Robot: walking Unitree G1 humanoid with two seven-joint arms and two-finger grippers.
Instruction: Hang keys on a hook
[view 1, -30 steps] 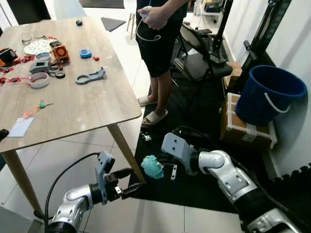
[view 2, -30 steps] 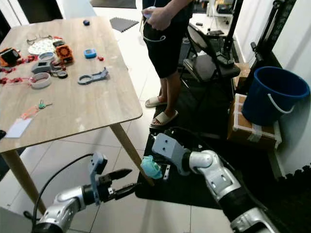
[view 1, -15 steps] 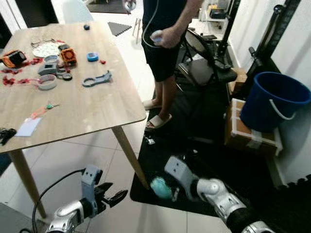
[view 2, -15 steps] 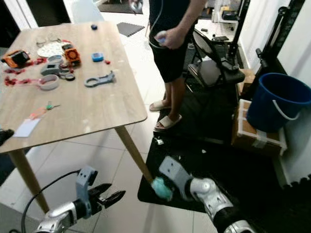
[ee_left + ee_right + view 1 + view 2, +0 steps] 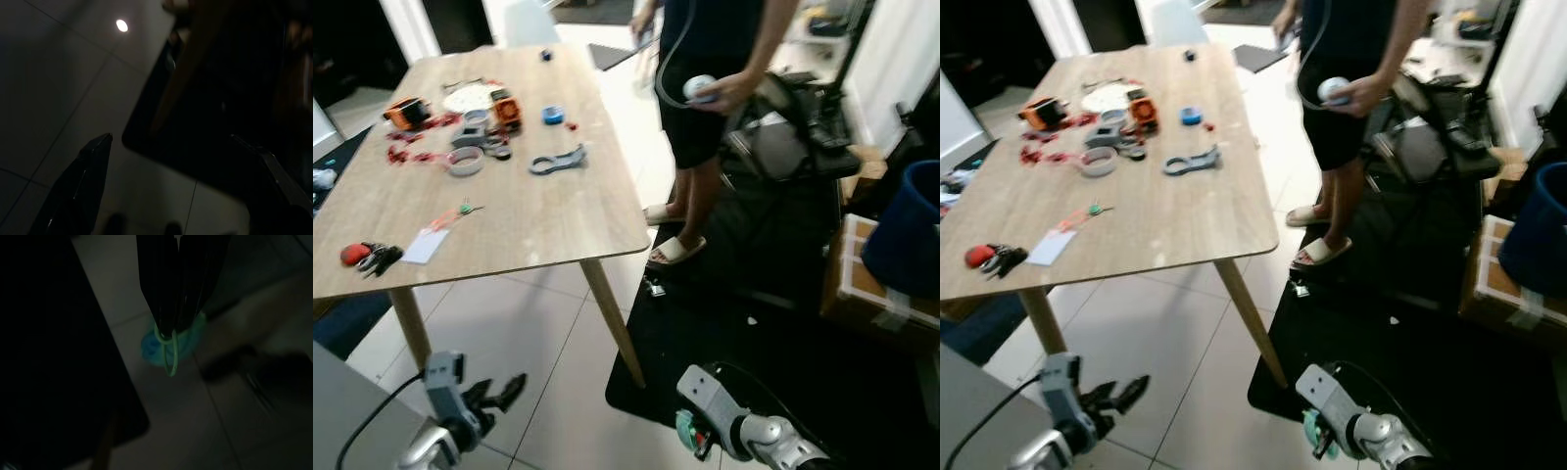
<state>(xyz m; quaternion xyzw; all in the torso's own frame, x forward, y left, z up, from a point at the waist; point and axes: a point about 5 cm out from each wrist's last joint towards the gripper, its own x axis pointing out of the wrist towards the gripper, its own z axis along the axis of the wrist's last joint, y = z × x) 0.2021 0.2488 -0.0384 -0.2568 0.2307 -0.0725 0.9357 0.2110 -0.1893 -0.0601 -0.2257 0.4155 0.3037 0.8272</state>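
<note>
My right gripper is shut on a pale green key ring from which a teal fob hangs. In the eye views that arm sits low at the bottom edge, with the teal fob over the white floor tiles by the black mat's edge. My left gripper hangs low over the white floor tiles, fingers spread open with nothing between them. A small green key with a red tag lies on the wooden table.
A person stands at the table's right side holding a controller. Small tools and parts lie on the table's far half, a red-and-black item near its left edge. A cardboard box and blue bucket stand on the right.
The whole picture has shifted as the camera moved, so the table now sits more central. Both arms have dropped to the bottom edge. The right gripper still holds the teal fob.
</note>
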